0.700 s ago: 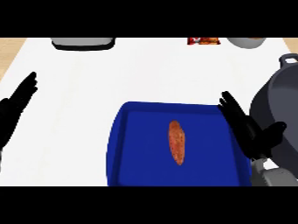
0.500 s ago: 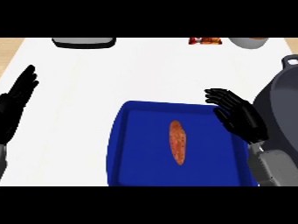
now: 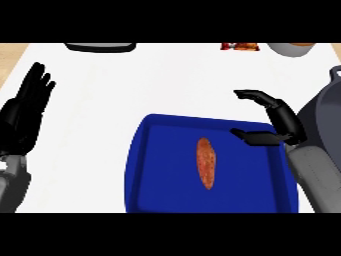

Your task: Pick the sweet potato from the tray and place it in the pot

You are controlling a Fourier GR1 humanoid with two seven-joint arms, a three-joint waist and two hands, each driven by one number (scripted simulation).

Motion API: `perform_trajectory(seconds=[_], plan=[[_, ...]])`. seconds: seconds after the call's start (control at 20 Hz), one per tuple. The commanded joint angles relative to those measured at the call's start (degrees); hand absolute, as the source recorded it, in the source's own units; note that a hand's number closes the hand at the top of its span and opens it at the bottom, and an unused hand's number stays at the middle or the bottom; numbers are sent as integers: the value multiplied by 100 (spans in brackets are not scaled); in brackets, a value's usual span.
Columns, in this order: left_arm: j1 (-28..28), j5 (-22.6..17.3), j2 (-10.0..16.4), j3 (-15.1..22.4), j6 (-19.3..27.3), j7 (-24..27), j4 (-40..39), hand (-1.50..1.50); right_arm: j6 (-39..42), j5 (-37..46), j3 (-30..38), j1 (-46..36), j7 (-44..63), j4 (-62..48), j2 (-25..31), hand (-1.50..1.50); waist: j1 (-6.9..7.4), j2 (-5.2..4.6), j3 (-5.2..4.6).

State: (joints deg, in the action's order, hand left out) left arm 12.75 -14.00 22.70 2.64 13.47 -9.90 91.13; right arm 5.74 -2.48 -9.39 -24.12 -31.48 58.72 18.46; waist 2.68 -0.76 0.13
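An orange sweet potato lies lengthwise in the middle of a blue tray at the front of the white counter. A dark grey pot with a loop handle stands just right of the tray, partly cut off by the view's edge. My right hand hovers over the tray's upper right part, between potato and pot, fingers arched and thumb pointing left, holding nothing. My left hand rests open at the left edge, fingers up.
Along the counter's far edge sit a dark flat object, a small red item and a grey bowl. Bare wooden surface shows at the far left beyond the counter.
My right hand has moved left and forward from beside the pot to above the tray's right part, its fingers bending over. The left hand has risen slightly.
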Motion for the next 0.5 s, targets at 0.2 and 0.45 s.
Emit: perform_trajectory(seconds=[0.2, 0.45], plan=[[-23, 132, -338, -82, 220, -43, -21, 0, 1033, 384, 81, -853, -1439, -1160, 385, -150, -199, 59, -10], [-78, 6, -95, -241, 103, -319, 205, 0, 1667, 965, -719, -1104, -158, -434, 831, -150, -245, 109, -22]])
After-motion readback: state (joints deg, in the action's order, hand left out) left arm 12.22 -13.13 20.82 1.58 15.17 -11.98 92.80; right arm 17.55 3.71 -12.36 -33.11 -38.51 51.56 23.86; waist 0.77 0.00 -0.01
